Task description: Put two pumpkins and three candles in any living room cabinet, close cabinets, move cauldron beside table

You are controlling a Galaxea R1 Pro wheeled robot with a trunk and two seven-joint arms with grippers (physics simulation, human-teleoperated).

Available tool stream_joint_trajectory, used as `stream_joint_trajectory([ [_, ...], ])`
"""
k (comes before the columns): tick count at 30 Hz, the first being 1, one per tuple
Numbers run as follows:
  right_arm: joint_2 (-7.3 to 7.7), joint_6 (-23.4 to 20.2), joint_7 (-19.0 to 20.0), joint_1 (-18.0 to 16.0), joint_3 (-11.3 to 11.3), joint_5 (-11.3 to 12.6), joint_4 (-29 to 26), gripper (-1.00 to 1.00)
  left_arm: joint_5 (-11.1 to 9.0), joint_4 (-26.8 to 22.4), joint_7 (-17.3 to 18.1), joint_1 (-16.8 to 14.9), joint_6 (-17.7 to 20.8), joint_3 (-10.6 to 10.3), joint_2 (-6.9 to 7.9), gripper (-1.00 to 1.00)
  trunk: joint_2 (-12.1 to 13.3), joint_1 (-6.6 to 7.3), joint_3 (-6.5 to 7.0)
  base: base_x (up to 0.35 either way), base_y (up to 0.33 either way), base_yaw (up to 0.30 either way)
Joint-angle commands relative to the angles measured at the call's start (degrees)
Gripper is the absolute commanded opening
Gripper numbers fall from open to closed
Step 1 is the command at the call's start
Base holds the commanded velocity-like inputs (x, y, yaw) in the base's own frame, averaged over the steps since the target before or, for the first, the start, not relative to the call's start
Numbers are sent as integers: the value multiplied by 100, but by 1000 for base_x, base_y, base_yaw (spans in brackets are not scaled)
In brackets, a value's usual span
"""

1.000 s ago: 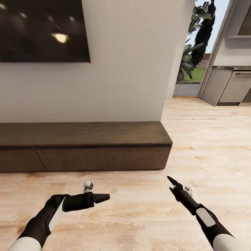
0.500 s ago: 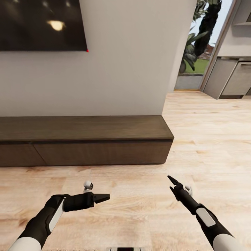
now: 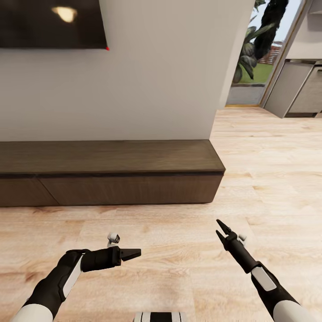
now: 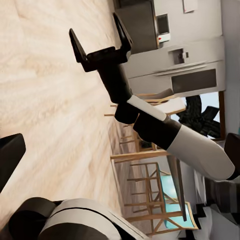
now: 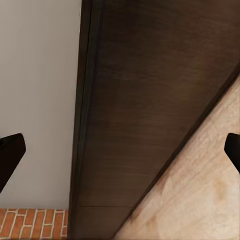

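The cabinet [image 3: 112,172] is a long, low dark brown unit against the white wall, and the fronts I can see are shut flush. My left gripper [image 3: 133,254] hovers over the floor in front of it, pointing right, with its fingers apart and nothing between them. My right gripper [image 3: 218,226] points toward the cabinet's right end and is open and empty. The left wrist view shows the right gripper [image 4: 95,25] with its two fingers spread. The right wrist view looks onto the cabinet [image 5: 150,100] between wide-set fingertips [image 5: 10,155]. Pumpkins, candles and cauldron are out of view; a table shows in the left wrist view.
A dark screen [image 3: 49,22] hangs on the wall above the cabinet. Light wooden floor [image 3: 179,277] runs from the cabinet to my base [image 3: 161,316]. At the right, a doorway onto greenery [image 3: 252,53] and grey kitchen units [image 3: 297,89]. Wooden chairs [image 4: 145,165] appear in the left wrist view.
The whole picture has slid upward, so the camera has moved and my base now shows at the bottom edge. My right gripper has risen slightly. The left arm has held still.
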State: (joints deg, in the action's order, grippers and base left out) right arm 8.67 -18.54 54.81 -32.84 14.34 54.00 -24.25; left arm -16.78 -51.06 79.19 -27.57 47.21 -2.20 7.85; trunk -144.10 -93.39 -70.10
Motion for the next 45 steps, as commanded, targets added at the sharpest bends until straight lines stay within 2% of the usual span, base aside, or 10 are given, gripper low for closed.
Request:
stream_joint_trajectory([
  [1,1,-53,63,-3,8,39,13,100,-36,0,0,-3,60,-21,6,100,-3,-1,-27,0,0,0],
  [12,-4,-45,144,-3,10,34,32,100,-35,0,68,-3,67,-10,15,100,-5,-4,-49,12,0,0],
  [16,-1,-31,148,-3,10,36,28,100,-17,-2,587,-3,89,-13,15,100,-5,-4,-49,180,0,0],
  [20,-3,-24,149,-3,8,33,33,100,-3,15,775,-3,116,-9,16,100,-5,-4,-49,282,0,0],
  [23,9,-42,127,-3,6,32,39,100,-1,23,801,-3,120,-9,15,100,-5,-4,-49,315,0,0],
  [30,40,-98,-194,-3,0,35,34,100,-1,26,820,-3,122,-15,15,100,-5,-4,-49,332,0,0],
  [45,45,16,-238,-3,14,33,28,100,-1,26,826,-3,122,-17,15,100,-5,-4,-49,258,0,0],
])
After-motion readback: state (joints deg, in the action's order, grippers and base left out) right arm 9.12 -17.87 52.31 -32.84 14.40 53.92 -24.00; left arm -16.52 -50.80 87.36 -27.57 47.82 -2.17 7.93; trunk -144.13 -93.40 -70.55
